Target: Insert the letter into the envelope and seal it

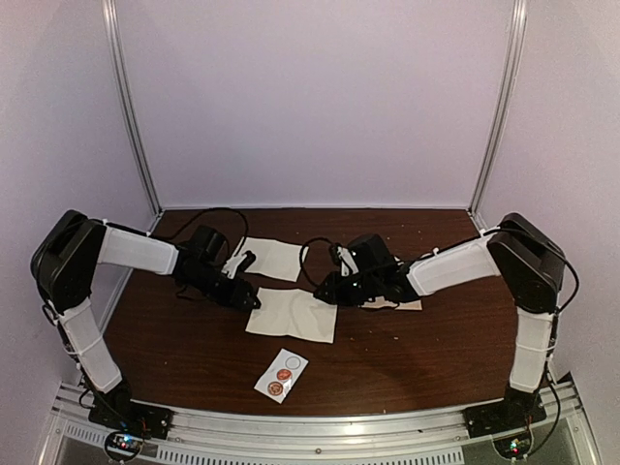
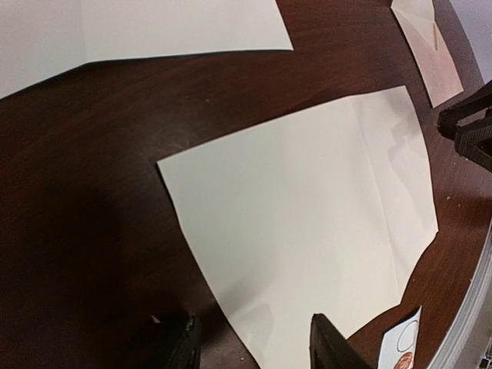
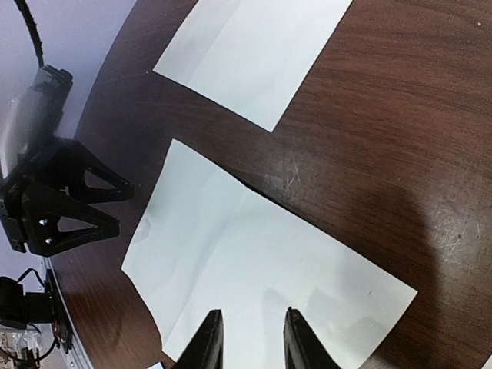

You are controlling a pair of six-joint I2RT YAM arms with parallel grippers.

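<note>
The near cream sheet [image 1: 293, 315] lies flat mid-table; it also shows in the left wrist view [image 2: 307, 231] and the right wrist view [image 3: 254, 261]. My left gripper [image 1: 254, 298] is open and empty, its jaws straddling the sheet's left edge [image 2: 257, 350]. My right gripper [image 1: 325, 289] is open and empty, low over the sheet's right part [image 3: 250, 346]. The pinkish envelope [image 1: 407, 305] lies mostly hidden under my right arm; its pointed flap shows in the left wrist view [image 2: 430, 46].
A second cream sheet [image 1: 271, 259] lies behind the first and shows in both wrist views [image 2: 154, 31] [image 3: 254, 54]. A white sticker strip [image 1: 281, 375] with round seals lies near the front edge. Walls close the back and both sides.
</note>
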